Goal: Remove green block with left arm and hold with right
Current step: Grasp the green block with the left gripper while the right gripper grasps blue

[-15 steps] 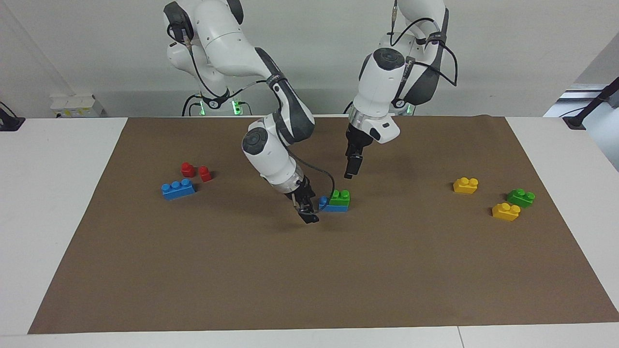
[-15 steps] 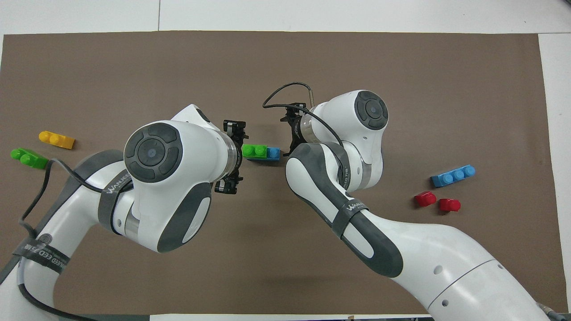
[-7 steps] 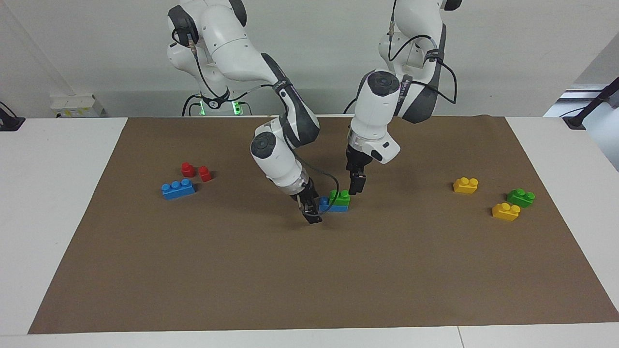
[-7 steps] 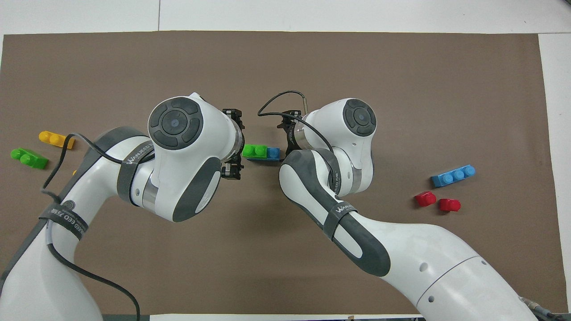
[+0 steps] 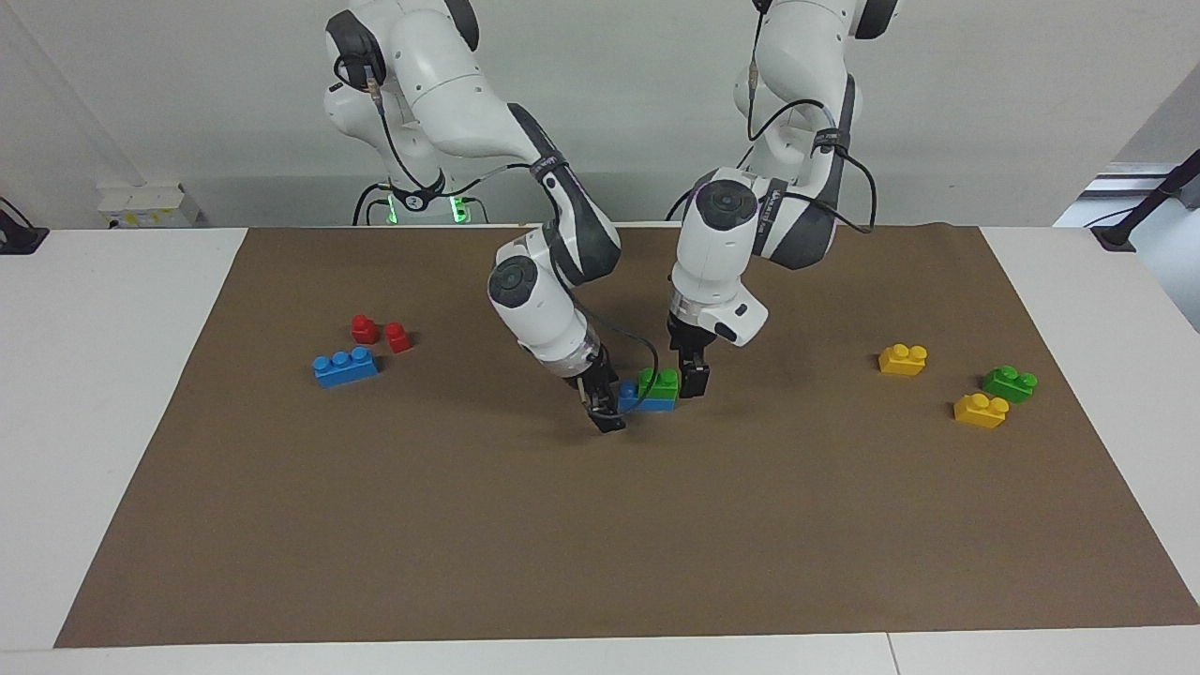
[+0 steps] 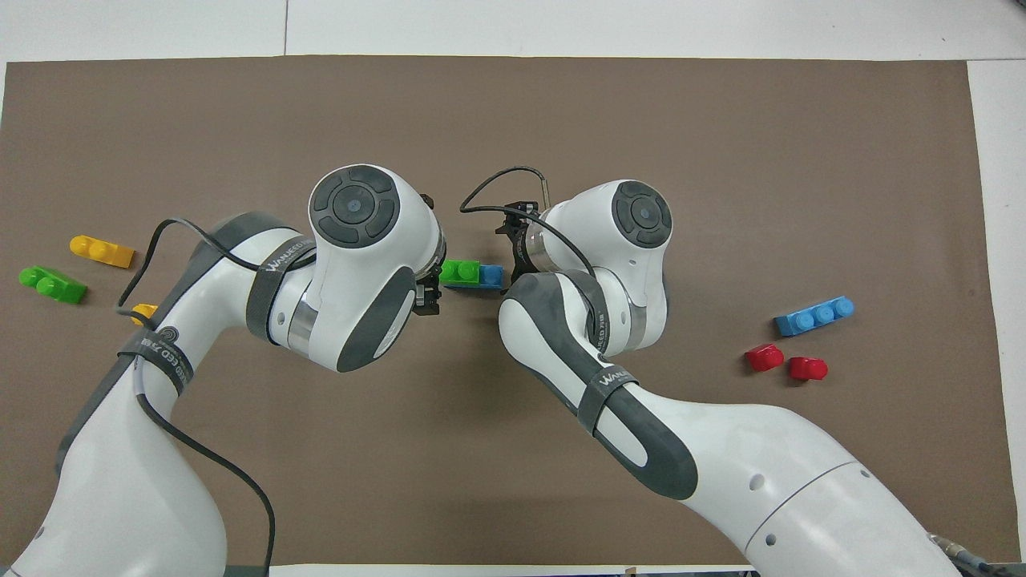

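Green block [image 5: 659, 382] is seen sitting on a blue block [image 5: 647, 401] in the middle of the brown mat [image 5: 600, 544]. Right gripper [image 5: 605, 412] is lowered beside it and left gripper [image 5: 692, 379] is still coming down, both with fingers apart. Nothing is gripped yet; pulling off and holding are left.

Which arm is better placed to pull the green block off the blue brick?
Left, probably. The open left gripper is coming down toward the green block, while the open right gripper sits at the blue brick's other end.
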You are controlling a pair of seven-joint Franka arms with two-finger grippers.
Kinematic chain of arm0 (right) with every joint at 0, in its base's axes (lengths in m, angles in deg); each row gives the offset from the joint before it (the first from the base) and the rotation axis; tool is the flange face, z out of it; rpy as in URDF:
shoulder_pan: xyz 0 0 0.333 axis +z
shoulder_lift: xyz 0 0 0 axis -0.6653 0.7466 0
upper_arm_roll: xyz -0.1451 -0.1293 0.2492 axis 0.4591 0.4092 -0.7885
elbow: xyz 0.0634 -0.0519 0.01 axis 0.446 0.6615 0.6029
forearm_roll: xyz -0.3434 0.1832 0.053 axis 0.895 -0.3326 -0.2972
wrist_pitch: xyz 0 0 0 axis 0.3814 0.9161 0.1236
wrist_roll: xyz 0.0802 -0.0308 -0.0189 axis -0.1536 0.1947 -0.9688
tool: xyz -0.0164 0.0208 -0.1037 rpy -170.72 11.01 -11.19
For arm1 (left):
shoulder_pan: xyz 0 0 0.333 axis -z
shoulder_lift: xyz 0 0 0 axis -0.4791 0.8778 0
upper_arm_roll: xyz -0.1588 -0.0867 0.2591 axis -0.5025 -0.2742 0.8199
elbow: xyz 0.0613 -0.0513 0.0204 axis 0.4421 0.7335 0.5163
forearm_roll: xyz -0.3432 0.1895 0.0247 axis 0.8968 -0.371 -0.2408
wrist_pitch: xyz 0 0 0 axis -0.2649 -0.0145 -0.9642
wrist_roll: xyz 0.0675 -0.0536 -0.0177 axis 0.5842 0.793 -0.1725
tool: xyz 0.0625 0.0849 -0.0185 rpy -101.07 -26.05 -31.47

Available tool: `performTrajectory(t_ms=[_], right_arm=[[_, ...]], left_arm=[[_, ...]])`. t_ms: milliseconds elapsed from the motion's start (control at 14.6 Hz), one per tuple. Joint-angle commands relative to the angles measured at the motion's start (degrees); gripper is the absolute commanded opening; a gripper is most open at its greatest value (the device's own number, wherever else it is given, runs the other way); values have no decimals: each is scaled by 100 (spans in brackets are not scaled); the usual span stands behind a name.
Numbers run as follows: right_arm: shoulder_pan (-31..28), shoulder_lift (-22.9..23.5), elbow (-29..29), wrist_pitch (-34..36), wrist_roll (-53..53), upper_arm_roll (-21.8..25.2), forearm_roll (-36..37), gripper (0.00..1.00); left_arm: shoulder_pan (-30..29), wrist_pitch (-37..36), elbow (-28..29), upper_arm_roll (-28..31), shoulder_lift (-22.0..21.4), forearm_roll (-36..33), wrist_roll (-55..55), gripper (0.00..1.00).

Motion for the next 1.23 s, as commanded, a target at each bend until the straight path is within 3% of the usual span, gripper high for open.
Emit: performTrajectory(t_ms=[0,273,478,752,957,1162], right_arm=[[105,-49,121,-68,67,0,-179,100],[194,-49,129,-156,111,9,-329,100],[194,-67,287,-287,129,9,-337,87],[141,-93,455,-420,129,9,-434,79],[132,-93,455,-420,129,9,-557,56],[123,-93,446,-437,129,9,-680,9]], left_arm=[[13,-88,-255,19,183,-123,-155,100],[30,52,-255,19,376,-307,-339,100],[30,79,-246,19,385,-369,-357,100],[47,132,-194,19,385,-369,-366,100],[127,123,-106,19,376,-378,-611,100],[171,132,-97,19,376,-378,-753,100]])
